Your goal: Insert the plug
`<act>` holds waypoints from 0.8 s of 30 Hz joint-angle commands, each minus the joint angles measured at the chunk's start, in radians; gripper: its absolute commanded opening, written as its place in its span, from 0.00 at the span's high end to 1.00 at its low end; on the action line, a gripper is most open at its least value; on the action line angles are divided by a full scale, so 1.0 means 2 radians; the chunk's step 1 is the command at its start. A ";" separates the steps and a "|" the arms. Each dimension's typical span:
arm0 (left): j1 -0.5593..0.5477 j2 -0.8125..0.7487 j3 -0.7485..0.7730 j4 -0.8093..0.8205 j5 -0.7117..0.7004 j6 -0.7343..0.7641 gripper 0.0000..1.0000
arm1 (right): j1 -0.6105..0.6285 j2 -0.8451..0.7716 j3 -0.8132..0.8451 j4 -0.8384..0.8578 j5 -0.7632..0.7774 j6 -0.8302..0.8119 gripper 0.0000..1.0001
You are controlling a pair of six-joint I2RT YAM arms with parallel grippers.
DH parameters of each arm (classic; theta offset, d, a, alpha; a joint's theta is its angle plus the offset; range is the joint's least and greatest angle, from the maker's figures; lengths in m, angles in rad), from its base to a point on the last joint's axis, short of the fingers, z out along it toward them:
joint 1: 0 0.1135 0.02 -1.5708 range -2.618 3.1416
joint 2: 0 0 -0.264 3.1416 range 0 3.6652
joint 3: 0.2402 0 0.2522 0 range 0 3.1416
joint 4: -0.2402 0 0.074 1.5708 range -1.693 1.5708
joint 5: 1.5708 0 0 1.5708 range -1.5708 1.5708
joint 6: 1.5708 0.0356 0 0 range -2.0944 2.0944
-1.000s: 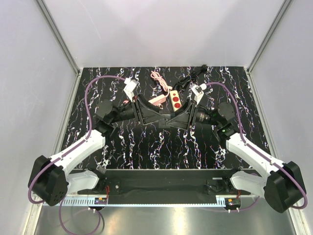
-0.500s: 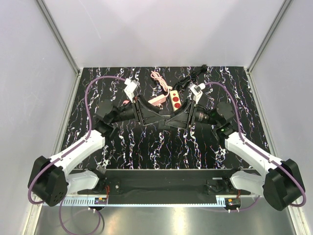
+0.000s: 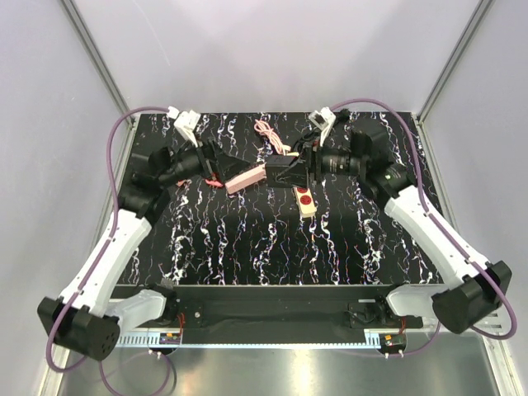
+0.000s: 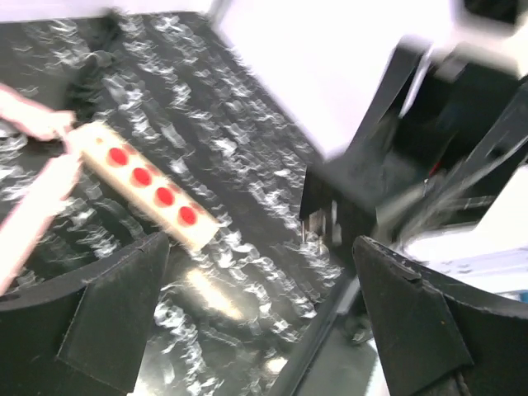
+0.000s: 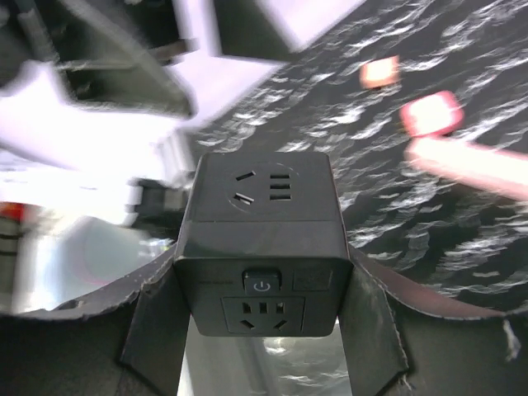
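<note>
The left gripper (image 4: 260, 244) stands open: in the left wrist view its two black fingers (image 4: 124, 313) are spread wide with nothing between them. The right gripper (image 5: 264, 266) is closed on a black cube-shaped socket adapter (image 5: 262, 216), clamping it by two opposite sides; one socket face points up and away from the camera, and a face with a power button and another socket looks back toward the wrist. In the top view this adapter is held above the far middle of the black, white-veined marble worktop (image 3: 247, 247). A pale pink oblong power strip, sits between the two grippers, just off the left fingertips and right beside the adapter. Blur leaves it unclear whether the pink strip touches the adapter or rests on the worktop. A beige power strip with round red sockets (image 3: 306, 200) lies on the worktop just nearside of the adapter. A coiled pink cable (image 3: 268, 132) and a black cable (image 3: 330, 124) lie near the far edge. Both wrist views are smeared.
</note>
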 commanded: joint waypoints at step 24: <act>0.000 -0.043 -0.080 -0.125 -0.133 0.124 0.01 | -0.047 0.324 0.218 -0.373 0.287 -0.582 1.00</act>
